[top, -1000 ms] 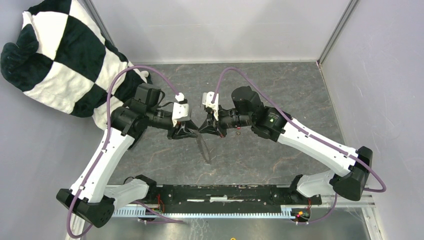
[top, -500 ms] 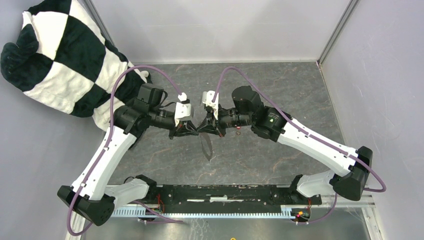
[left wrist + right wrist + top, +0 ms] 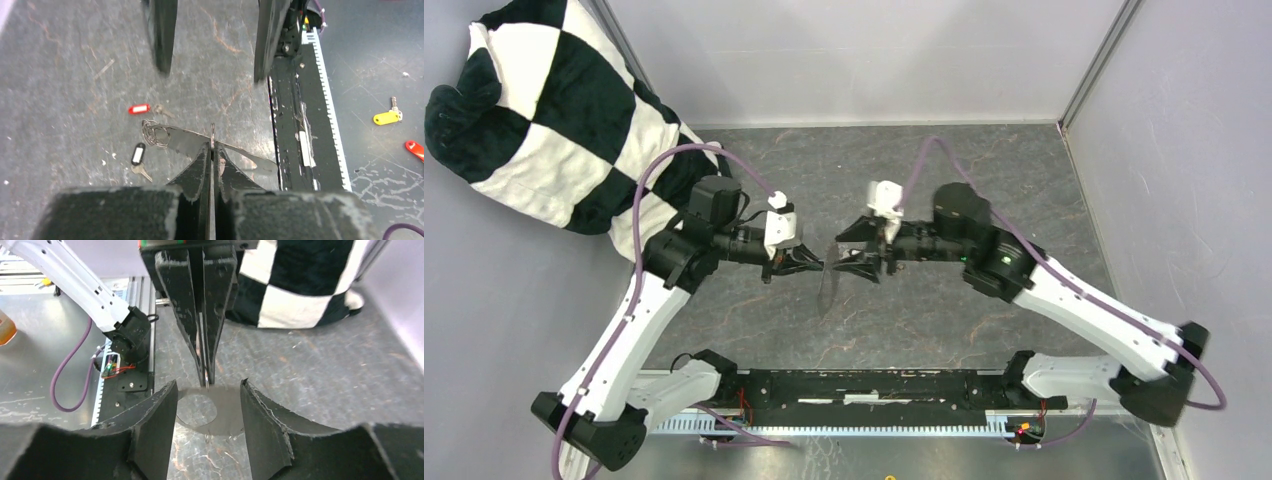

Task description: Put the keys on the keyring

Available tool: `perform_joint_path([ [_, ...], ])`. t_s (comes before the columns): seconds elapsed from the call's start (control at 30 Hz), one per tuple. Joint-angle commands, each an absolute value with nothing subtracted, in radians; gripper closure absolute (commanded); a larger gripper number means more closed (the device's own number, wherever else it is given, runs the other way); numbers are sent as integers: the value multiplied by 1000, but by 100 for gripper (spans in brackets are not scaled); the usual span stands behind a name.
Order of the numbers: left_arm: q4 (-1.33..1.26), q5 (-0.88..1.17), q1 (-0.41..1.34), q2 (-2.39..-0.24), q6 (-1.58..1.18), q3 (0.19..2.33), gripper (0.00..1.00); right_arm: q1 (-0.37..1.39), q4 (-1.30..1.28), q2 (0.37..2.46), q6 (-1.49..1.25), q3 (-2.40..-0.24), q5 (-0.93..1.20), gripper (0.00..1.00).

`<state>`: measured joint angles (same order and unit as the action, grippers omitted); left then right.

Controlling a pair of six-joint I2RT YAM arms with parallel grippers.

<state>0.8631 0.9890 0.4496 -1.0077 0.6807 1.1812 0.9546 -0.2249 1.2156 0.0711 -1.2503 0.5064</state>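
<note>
Pulling back rightward from a moment ago, the right hand (image 3: 207, 385) is gaping wide, gripping nothing; the left hand (image 3: 212, 148) is pinching the keyring (image 3: 212, 132) tight.

No legible writing, brand, number or sign anywhere. On the worktop, left of the claw in the left wrist view, a white label on the black key tag (image 3: 137, 153), too small to read; likewise the pale insert on the red key tag (image 3: 138, 108). Off to the right, past the rail, a yellow tag (image 3: 386, 118), also unreadable.
</note>
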Motion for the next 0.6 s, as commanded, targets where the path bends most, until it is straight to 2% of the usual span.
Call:
perform_joint_path([
  [0.0,677,1124,454,-934,579,1167,98,943,-42,1015,73,-1118,449,44],
  [0.23,502,1237,454,-917,447,1160,98,943,301,850,31,-832,504,48],
  [0.4,262,1290,456,-914,183,1129,98,943,467,853,-58,-772,550,53],
  [0.57,186,1296,464,-924,99,1126,98,943,630,875,-148,-738,545,57],
])
